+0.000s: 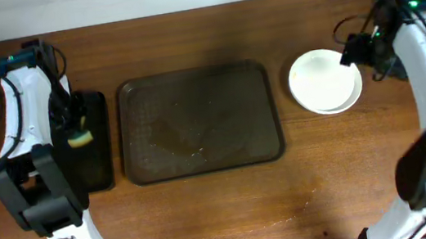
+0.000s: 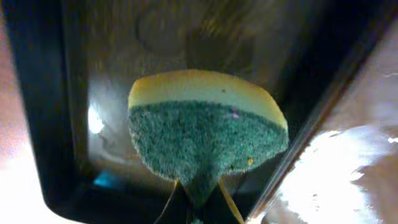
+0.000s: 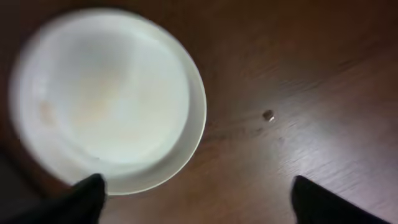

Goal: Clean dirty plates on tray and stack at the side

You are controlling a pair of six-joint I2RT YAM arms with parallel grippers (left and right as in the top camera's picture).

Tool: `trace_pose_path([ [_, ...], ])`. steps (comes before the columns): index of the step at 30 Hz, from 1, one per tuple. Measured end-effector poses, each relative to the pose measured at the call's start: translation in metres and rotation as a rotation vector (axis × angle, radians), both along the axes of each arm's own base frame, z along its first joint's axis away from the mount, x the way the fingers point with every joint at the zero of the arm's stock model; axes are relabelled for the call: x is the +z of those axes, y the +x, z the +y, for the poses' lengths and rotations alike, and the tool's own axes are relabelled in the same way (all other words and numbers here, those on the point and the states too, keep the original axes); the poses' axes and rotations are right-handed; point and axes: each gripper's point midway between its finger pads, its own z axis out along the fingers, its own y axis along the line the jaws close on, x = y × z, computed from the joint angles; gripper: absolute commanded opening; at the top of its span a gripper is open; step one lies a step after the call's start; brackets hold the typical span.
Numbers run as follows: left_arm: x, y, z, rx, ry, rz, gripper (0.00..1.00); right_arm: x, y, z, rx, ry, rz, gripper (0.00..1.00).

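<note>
The large brownish tray lies at the table's middle with no plates on it, only faint smears. The white plates sit stacked on the wood to its right; the stack also shows in the right wrist view. My right gripper is open and empty, just beside the stack's edge. My left gripper is shut on a yellow and green sponge, held over the narrow black tray; the sponge also shows in the overhead view.
The narrow black tray lies left of the brownish tray. A small crumb lies on the wood right of the plates. White specks dot the table in front of the tray.
</note>
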Motion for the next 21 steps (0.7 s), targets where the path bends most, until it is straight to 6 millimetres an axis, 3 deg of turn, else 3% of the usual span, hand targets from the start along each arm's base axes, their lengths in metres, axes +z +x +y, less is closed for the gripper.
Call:
trace_pose_path([
  [1,-0.014,0.0,0.008,0.01,0.021,-0.006,0.01,0.019,-0.003,0.001,0.0,-0.006,-0.042,0.99],
  [3,-0.045,0.011,0.025,0.036,0.066,-0.075,0.06,0.019,-0.008,0.004,0.003,0.011,-0.027,0.99],
  [5,-0.065,0.005,0.029,0.047,0.076,-0.073,0.55,0.018,-0.008,0.009,0.015,0.016,-0.022,0.99],
  [8,-0.068,0.006,0.03,0.053,0.082,-0.08,0.82,0.018,-0.006,0.023,0.048,0.019,-0.02,0.99],
  [10,-0.066,0.004,0.028,0.053,0.071,-0.067,0.87,0.019,-0.007,0.025,0.055,0.019,-0.018,0.99],
  [11,-0.056,0.002,0.021,0.054,0.031,-0.051,0.93,0.023,-0.009,0.025,0.061,0.016,-0.023,0.99],
  [13,-0.011,0.025,0.013,0.051,-0.018,-0.137,0.93,0.049,-0.018,0.027,0.083,0.001,-0.08,0.99],
  [14,0.024,0.038,0.007,0.04,-0.038,-0.222,0.94,0.068,-0.025,0.027,0.098,-0.012,-0.122,0.99],
  [16,0.104,0.051,-0.021,-0.016,-0.085,-0.42,0.99,0.134,-0.059,0.032,0.126,-0.055,-0.297,0.99],
  [17,0.126,0.051,-0.034,-0.042,-0.1,-0.475,0.99,0.15,-0.069,0.033,0.136,-0.069,-0.339,0.98],
  [19,0.157,0.048,-0.063,-0.106,-0.133,-0.545,0.99,0.193,-0.109,0.038,0.173,-0.115,-0.46,0.98],
  [21,0.154,0.046,-0.066,-0.11,-0.144,-0.531,0.99,0.206,-0.136,0.05,0.263,-0.121,-0.489,0.98],
])
